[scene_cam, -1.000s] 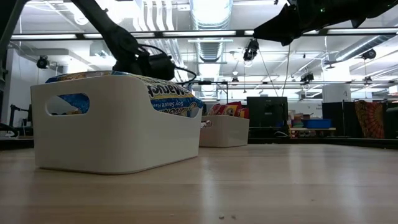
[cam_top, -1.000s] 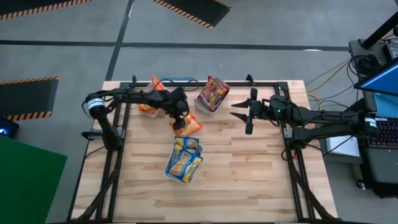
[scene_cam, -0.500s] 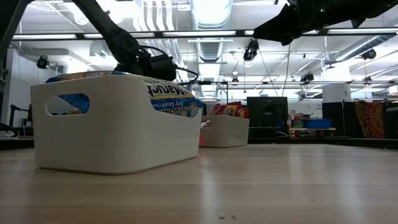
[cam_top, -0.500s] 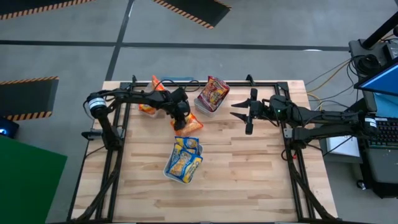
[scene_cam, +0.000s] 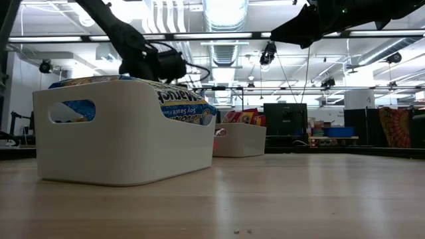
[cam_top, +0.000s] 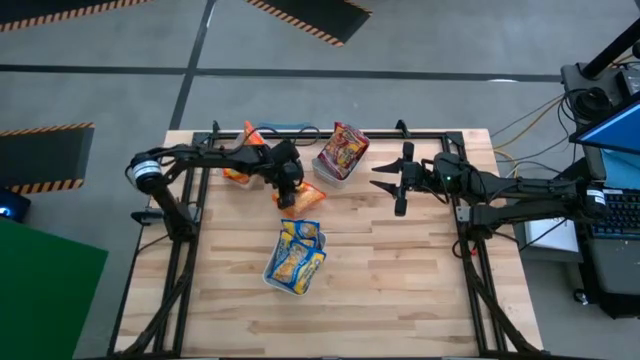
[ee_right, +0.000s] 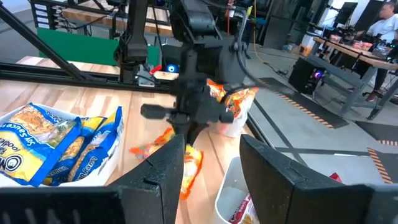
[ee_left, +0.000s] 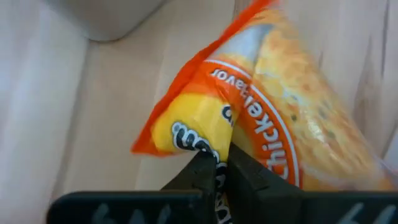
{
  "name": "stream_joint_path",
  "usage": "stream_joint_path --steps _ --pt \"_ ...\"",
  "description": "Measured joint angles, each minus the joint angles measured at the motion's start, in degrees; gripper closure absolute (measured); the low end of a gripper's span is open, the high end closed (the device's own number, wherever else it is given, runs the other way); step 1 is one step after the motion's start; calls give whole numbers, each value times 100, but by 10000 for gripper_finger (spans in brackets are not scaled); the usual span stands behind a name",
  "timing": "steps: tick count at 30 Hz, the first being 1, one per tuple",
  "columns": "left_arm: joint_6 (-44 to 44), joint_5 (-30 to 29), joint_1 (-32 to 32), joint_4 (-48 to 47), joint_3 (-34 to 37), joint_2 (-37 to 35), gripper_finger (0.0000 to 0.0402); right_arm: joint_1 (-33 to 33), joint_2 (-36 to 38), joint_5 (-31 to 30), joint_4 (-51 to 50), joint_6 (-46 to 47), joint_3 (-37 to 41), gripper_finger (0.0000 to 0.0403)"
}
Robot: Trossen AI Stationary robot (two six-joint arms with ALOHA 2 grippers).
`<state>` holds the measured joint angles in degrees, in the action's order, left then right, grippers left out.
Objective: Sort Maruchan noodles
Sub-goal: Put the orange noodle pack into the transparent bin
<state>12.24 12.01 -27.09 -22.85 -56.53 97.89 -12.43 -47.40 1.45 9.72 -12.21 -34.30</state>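
Note:
My left gripper (cam_top: 288, 190) is shut on an orange noodle packet (ee_left: 261, 112) above the table's far middle, between the three trays. The packet also shows in the high view (cam_top: 304, 197) and the right wrist view (ee_right: 186, 163). A tray of orange packets (cam_top: 240, 160) stands at the far left, a tray of dark red packets (cam_top: 340, 152) at the far middle, and a tray of blue-and-yellow packets (cam_top: 296, 258) at the table's middle. My right gripper (cam_top: 384, 181) is open and empty, held above the table right of the red tray. My left gripper pinches the orange packet by one edge (ee_left: 219, 154) between its two shut fingers, which come from above, pointing down. The packet hangs tilted below the fingers (ee_right: 185, 134). I cannot tell whether its lower end touches the table.
In the low view the white tray with blue-and-yellow packets (scene_cam: 126, 133) stands near and hides the held packet; the tray of red packets (scene_cam: 239, 139) is behind it. Bare wood lies toward the near edge and the right side (cam_top: 420, 280).
My left gripper has gone a little up and toward the table's far edge, and has now shut on the orange packet.

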Motion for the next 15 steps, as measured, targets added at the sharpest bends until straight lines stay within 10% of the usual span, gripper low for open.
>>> stream_joint_path --steps 9,15 --pt "82 -423 7 -340 7 -1327 401 0 0 0 2 0 0 257" --pt "265 -2141 -4 -1233 0 -2393 401 0 -2 0 2 0 0 257"
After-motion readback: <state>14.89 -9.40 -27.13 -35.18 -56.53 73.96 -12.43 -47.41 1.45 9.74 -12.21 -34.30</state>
